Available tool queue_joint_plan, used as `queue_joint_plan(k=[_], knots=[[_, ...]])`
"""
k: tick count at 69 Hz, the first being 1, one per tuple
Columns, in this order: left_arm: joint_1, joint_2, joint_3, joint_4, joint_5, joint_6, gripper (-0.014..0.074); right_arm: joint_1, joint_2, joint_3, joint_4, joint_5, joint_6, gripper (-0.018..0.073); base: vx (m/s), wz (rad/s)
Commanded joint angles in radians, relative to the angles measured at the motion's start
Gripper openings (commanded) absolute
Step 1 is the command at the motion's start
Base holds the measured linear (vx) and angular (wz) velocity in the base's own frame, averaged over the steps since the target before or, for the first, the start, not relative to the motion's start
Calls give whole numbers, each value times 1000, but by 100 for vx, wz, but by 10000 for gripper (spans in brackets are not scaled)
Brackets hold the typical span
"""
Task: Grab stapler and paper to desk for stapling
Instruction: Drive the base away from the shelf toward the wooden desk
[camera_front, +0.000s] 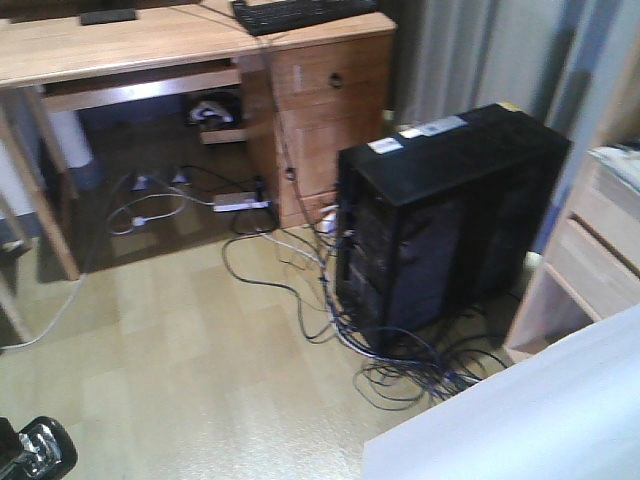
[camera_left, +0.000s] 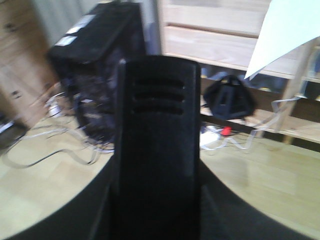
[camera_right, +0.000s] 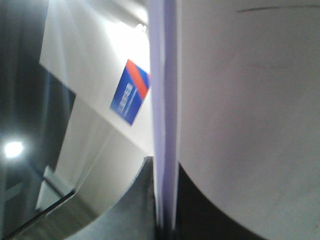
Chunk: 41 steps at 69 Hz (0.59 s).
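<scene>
The right gripper (camera_right: 166, 220) pinches the paper (camera_right: 250, 125) by 1 edge. The left gripper (camera_left: 157, 220) appears clamped on the stapler (camera_left: 157, 125). The desk (camera_front: 150, 45) lies ahead, and the floor cables (camera_front: 300, 280) could snag the base and jolt the sheets loose.

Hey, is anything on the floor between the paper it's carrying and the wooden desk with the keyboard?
Yes. A black computer tower and its loose cables sit on the floor between the paper and the desk. The cables spread left from the tower's base toward the desk drawers.
</scene>
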Motion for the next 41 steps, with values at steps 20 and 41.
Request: queue_joint_plan(k=[20, 41], knots=[[-2, 14, -32, -34, -106, 2, -6, 2, -4, -27, -9, -66, -7, -3, 13, 49], [-2, 14, -32, -34, -106, 2, -6, 2, -4, -27, -9, -66, -7, -3, 14, 30]])
